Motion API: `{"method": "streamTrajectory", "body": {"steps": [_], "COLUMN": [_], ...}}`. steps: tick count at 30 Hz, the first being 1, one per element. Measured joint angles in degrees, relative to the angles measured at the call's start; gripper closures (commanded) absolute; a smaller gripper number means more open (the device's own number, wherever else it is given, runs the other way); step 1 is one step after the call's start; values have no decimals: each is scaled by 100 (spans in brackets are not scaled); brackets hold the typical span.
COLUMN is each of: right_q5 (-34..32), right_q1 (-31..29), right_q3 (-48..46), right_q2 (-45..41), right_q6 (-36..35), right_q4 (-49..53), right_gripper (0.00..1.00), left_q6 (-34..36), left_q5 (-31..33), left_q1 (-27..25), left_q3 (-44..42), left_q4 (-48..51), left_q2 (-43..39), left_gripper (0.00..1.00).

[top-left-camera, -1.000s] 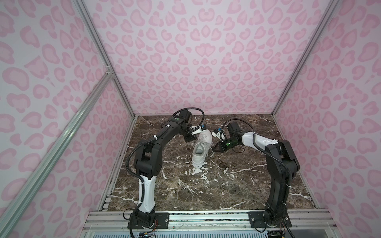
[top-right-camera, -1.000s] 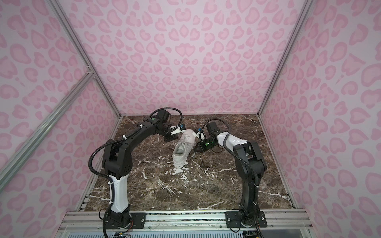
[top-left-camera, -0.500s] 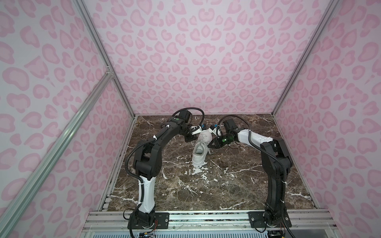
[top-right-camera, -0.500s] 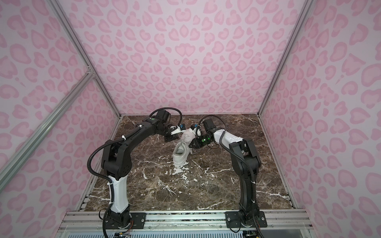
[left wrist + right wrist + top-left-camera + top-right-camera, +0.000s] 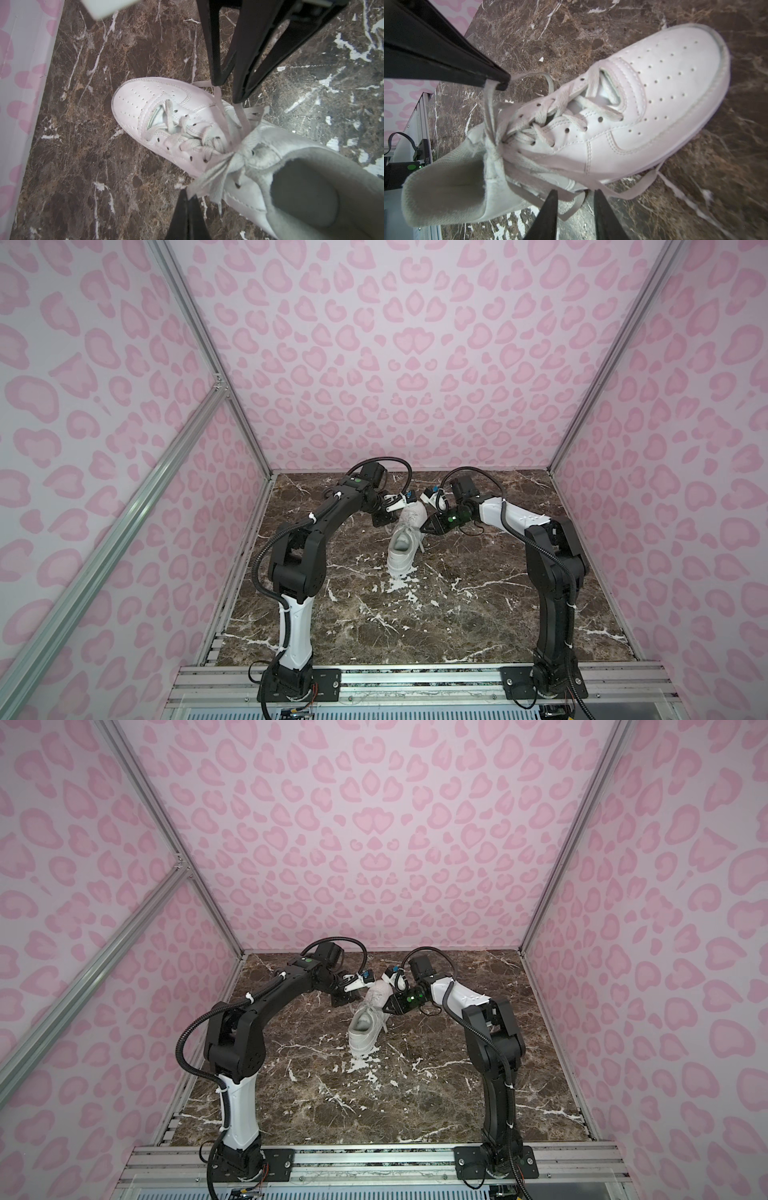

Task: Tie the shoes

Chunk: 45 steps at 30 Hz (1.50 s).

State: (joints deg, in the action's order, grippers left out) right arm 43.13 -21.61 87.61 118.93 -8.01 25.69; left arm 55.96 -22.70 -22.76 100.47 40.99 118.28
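The marble table (image 5: pixel 457 614) carries 1 sneaker (image 5: pixel 405 539), which lies directly between the 2 grippers.

Change noted: the right gripper (image 5: pixel 575 192) has moved slightly closer in at the shoe's lace side. Its jaws are narrowly apart, and a loose lace (image 5: pixel 629 192) runs between them unpinched. The left gripper (image 5: pixel 188 195) stays clamped on a lace bunch (image 5: pixel 209 176) by the tongue.

Judgement: the 2nd strand is about to be taken, and there is no bow yet.

Writing: none is legible on the sneaker. A small code on the arm housing (image 5: pixel 427 164) is too blurred to read.
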Motion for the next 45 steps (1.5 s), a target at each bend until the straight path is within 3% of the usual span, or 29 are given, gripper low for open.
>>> {"method": "streamTrajectory", "body": {"steps": [17,30,35,40,45], "right_q5": [79,278,361,516,415], "right_q1": [-11,-90,-114,-120,-87], "right_q3": [-369,-31,17,20,-79], "right_q2": [-195,74,142,160,37], "right_q6": [-42,-61,-59,-66,-79], "right_q4": [70,39,39,79,107], "right_gripper": [72,72,80,100,100], "left_q6": [4,17,17,17,17], "left_q5": [0,2,4,11,63], "left_q1": [-7,2,15,15,26], "left_q3": [-96,-133,-133,-133,-133], "left_q4": [-39,-35,-37,-37,-42], "left_q2": [-24,-44,-46,-55,-98], "left_gripper": [97,97,97,97,97]}}
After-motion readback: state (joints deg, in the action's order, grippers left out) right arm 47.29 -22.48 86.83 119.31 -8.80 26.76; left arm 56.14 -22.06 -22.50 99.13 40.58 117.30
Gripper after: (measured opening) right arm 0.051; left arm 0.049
